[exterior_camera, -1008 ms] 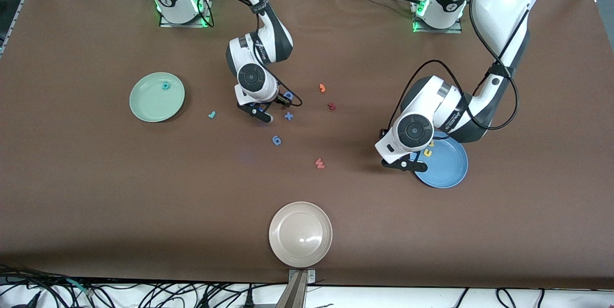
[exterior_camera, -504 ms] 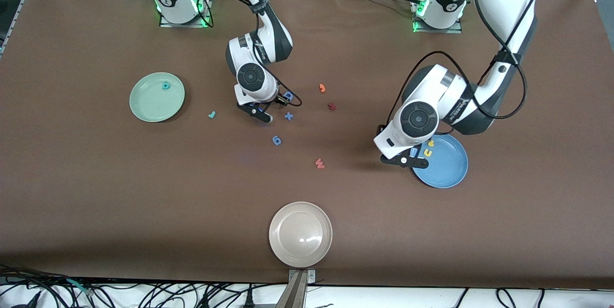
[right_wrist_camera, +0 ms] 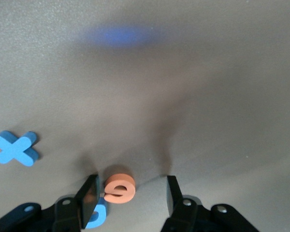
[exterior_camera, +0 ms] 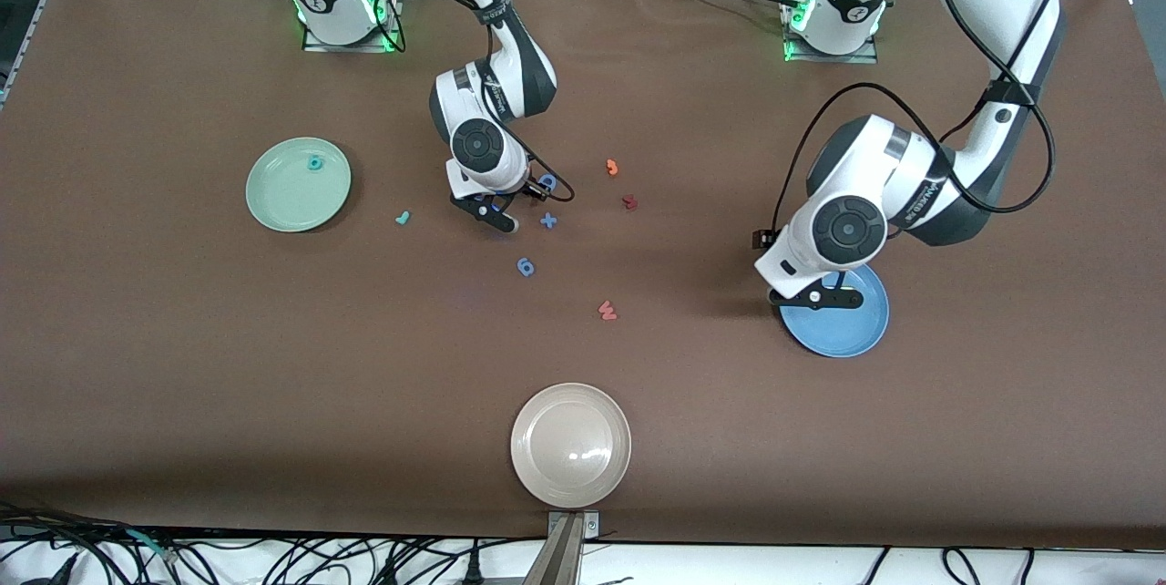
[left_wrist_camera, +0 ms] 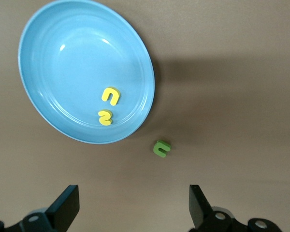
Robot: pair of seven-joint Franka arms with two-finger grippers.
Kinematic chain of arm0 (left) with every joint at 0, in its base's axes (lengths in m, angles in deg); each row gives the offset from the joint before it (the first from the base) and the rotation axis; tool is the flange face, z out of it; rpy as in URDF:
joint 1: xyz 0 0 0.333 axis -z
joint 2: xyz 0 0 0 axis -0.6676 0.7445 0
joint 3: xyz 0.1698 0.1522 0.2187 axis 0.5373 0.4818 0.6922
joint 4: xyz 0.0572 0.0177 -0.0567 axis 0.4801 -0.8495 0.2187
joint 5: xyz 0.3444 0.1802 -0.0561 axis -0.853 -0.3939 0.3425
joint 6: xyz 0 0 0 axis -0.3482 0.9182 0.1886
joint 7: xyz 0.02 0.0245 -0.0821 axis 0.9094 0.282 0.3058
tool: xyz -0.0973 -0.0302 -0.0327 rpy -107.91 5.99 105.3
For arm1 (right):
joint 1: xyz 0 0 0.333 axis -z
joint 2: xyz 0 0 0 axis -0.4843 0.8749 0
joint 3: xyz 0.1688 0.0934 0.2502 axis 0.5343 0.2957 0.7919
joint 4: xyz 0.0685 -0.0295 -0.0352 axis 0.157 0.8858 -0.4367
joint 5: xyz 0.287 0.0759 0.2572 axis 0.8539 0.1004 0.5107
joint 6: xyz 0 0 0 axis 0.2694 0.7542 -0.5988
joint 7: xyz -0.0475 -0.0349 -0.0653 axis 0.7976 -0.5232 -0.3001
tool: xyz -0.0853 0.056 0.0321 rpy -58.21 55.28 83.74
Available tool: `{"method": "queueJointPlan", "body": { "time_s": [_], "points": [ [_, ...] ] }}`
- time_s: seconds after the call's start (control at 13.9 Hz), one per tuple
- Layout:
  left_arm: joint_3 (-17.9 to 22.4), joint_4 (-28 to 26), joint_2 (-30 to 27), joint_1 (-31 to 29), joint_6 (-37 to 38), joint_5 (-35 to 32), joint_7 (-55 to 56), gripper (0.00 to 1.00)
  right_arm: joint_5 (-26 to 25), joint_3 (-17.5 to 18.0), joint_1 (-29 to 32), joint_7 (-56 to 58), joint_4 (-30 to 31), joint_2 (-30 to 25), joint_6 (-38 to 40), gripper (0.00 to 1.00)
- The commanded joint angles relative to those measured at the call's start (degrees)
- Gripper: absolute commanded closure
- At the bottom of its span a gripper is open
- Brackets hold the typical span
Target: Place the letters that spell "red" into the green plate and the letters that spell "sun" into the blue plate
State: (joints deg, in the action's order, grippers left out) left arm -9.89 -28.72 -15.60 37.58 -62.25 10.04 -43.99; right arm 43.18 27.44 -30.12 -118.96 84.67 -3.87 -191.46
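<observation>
Orange "e" (right_wrist_camera: 120, 187) sits on the tabletop near its centre, between the fingers of the right gripper (right_wrist_camera: 130, 186). The jaws are partly spread and straddle it. One finger is almost against the letter, with a clear gap on the side of the second finger, so nothing is pinched yet.

The blue capital "D" (right_wrist_camera: 99, 217) lies just beside that closer finger. The blue "x" (right_wrist_camera: 14, 149) lies well apart.

The green plate (exterior_camera: 273, 193), toward the right arm's end of the tabletop, holds only the teal "d" (exterior_camera: 315, 163). The teal "r" (exterior_camera: 402, 219) lies on the bare tabletop between that plate and the right gripper.

The left gripper (left_wrist_camera: 133, 212) hangs over the rim of the blue plate (left_wrist_camera: 53, 58), toward the left arm's end, with its jaws spread wide and empty. The yellow "u" (left_wrist_camera: 111, 95) and yellow "s" (left_wrist_camera: 105, 117) lie inside the plate. The green "n" (left_wrist_camera: 161, 148) lies on the tabletop just beside the rim.

My reading is that 2 things could go wrong:
- The off-centre "e" may slide or twist as the jaws close, or the finger may drag the "D" along with it.
- The "n" lies so close to the rim that a finger coming down for it could strike or tip the plate and scatter the 2 yellow letters.
</observation>
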Motion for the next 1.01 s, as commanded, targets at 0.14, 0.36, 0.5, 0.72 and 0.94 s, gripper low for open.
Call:
{"method": "queueJointPlan", "body": {
  "time_s": [0.14, 0.36, 0.5, 0.72, 0.94],
  "points": [
    [-0.5, -8.3, -1.6, 0.3, -9.2, 3.5, 8.2, 0.00, 3.0, -0.2, -1.3, -0.7, 1.2, -0.5, -1.8, 0.35],
    [-0.5, -13.2, -1.4, -0.4, -18.1, 3.5, 16.9, 0.00, 3.1, -0.2, -1.3, -0.6, 1.2, -0.4, -1.9, 0.35],
    [-0.3, -16.5, -1.3, -0.5, -24.1, 3.3, 21.7, 0.00, 3.1, -0.2, -1.4, -0.6, 1.2, -0.4, -1.9, 0.52],
    [-0.2, -20.6, -1.2, -3.0, -29.2, 2.6, 22.2, 0.02, 3.1, -0.2, -1.4, -0.7, 1.2, -0.4, -1.9, 0.83],
    [0.1, -24.5, -1.0, -4.5, -34.7, -1.7, 22.4, 0.02, 3.1, -0.2, -1.4, -0.7, 1.2, -0.4, -1.9, 0.92]
  ]
}}
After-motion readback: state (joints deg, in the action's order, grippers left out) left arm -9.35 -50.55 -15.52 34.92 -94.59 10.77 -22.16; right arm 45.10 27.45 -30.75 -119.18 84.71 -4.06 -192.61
